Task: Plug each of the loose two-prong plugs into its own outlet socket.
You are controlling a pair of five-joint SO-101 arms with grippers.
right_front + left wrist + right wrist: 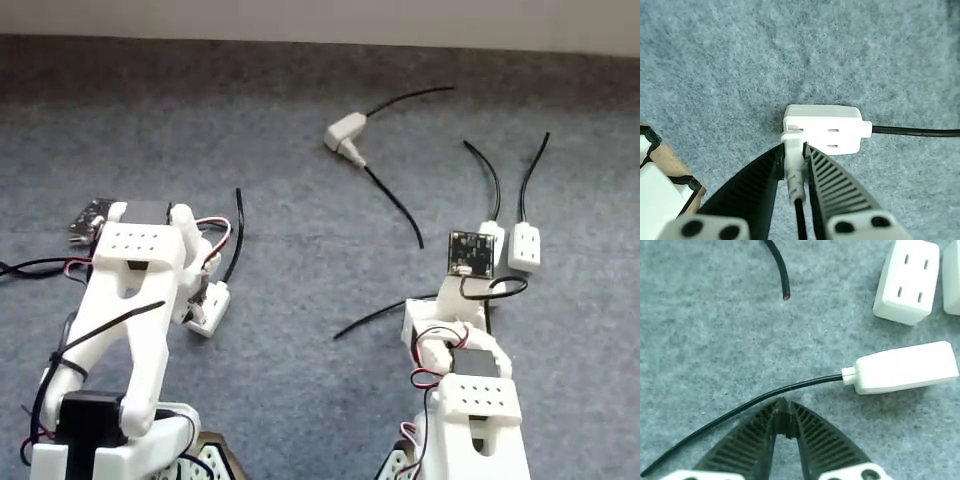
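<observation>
My left gripper [794, 147] is shut on a small white two-prong plug [793, 160] whose black cord runs back between the fingers. The plug's front end is pressed against one socket of a white outlet block [822, 127]; the prongs are hidden. From above, that outlet block [207, 307] lies just beside the left arm's tip. My right gripper [785, 407] is shut with nothing in it. Just ahead of its tips runs the black cord [755, 400] of a white outlet block [905, 367] lying on the carpet. Beyond it stands a white outlet block [907, 280].
Three white outlet blocks [490, 240] [525, 247] with black leads sit ahead of the right arm. A white plug-and-socket pair [345, 135] lies at the back centre. A loose cord end [785, 296] is nearby. Grey carpet covers the table.
</observation>
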